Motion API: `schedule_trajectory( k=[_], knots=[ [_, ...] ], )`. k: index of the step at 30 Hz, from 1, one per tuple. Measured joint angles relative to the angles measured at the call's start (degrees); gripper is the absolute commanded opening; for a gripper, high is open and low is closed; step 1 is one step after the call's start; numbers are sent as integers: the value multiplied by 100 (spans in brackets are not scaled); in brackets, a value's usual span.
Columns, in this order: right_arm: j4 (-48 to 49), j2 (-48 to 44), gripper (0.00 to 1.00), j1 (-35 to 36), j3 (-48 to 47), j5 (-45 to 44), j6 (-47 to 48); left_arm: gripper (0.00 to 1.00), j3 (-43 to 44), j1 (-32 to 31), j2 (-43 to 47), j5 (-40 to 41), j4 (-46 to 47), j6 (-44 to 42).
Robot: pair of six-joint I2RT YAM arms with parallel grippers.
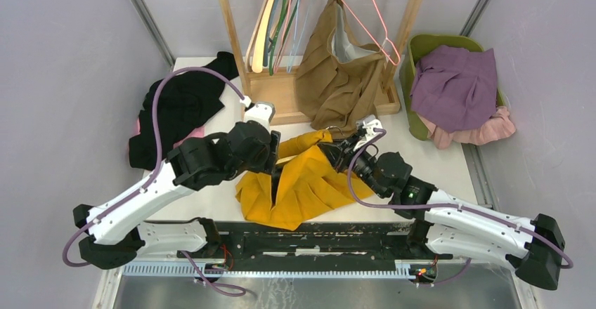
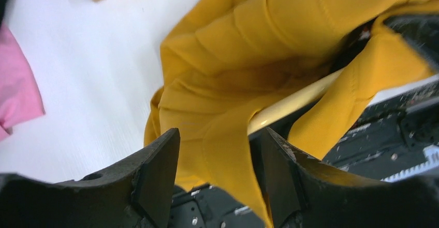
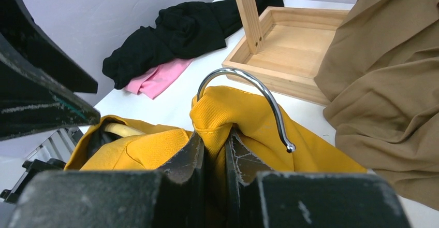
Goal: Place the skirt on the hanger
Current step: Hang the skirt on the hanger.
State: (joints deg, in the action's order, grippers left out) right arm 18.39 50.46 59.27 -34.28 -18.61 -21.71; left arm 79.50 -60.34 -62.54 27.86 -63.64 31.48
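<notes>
Both arms (image 1: pixel 133 207) white w/ black joints; purple cables (image 1: pixel 158 112); fingers (image 3: pixel 186 158) black, scuffed.

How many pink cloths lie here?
2: one pink cloth under the black garment, another pink cloth in the green basket beneath purple fabric. More may be hidden.

This was a robotics lab cell, not a home: plain grey wall panels (image 1: pixel 63 56) on metal framing (image 1: pixel 145 15) boxed in a white counter (image 1: pixel 436 151). The left arm (image 1: pixel 140 196) and right arm (image 1: pixel 478 221) were bolted along its near edge. A wooden hanger rack (image 1: pixel 277 91) stood at its far edge.
</notes>
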Motion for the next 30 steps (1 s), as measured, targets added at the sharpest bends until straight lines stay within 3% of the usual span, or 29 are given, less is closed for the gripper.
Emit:
schedule_trajectory(
  k=[10,12,17,30],
  knots=[
    [-31,-229,1,-15,302,-2,-87,63,-750,0,94,-728,-216,157],
    [-35,-269,1,-15,323,-2,-101,53,-837,0,94,-826,-170,157],
    [-74,-352,1,-26,417,-7,-96,6,-1038,13,0,-866,-105,164],
    [-507,-649,1,-50,463,-199,-81,3,-470,15,-278,-562,-323,170]
  ],
)
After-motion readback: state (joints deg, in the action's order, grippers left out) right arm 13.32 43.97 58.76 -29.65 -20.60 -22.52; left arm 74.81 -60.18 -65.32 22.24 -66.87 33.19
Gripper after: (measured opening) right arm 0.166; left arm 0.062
